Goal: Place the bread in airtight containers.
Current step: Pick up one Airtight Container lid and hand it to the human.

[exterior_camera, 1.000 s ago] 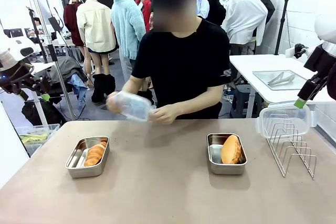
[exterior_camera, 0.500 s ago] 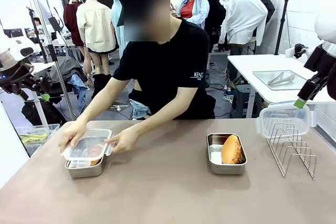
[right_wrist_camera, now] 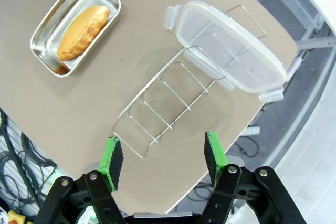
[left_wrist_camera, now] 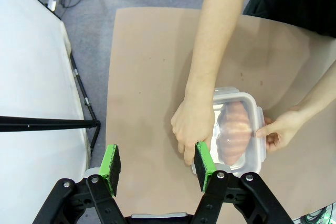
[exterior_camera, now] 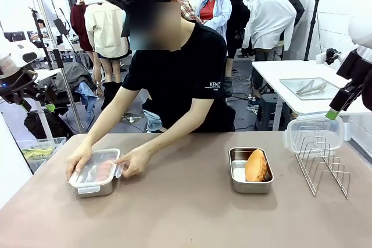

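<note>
Tabletop [exterior_camera: 186, 219] runs open between lidded container [exterior_camera: 96, 189] and open container [exterior_camera: 251, 190], well apart.

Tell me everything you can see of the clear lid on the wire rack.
The lid is clear plastic with a whitish rim, rectangular with rounded corners and a snap tab at each short end. It rests on one end of the wire rack, near the table edge; nothing else touches it.
</note>
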Controlling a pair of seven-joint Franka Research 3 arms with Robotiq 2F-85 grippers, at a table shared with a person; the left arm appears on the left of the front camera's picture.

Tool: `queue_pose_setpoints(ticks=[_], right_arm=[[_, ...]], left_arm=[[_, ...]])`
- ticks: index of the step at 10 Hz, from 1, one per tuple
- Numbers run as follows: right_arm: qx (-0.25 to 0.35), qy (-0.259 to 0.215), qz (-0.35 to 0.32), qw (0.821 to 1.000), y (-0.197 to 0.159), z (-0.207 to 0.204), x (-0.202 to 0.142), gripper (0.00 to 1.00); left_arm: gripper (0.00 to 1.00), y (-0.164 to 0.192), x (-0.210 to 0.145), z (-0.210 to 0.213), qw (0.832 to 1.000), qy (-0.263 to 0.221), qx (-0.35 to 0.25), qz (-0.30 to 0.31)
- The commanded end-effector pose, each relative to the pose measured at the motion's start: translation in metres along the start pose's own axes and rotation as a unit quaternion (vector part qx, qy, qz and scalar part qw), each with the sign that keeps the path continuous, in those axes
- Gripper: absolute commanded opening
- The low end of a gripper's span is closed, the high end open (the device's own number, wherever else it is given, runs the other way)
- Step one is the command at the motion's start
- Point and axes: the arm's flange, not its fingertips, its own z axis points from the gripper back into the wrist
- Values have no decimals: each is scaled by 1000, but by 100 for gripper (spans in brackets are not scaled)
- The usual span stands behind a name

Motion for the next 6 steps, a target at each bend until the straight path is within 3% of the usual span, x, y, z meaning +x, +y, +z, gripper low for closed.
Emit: queue_pose_setpoints(ticks=[1, 6], right_arm=[[-2, 14, -2, 1000, -1, 3, 3, 78], [-2, 14, -2, 1000, -1, 3, 3, 78]], left_arm=[[74, 0, 0, 1, 1000, -1, 3, 9], [74, 0, 0, 1, 1000, -1, 3, 9]])
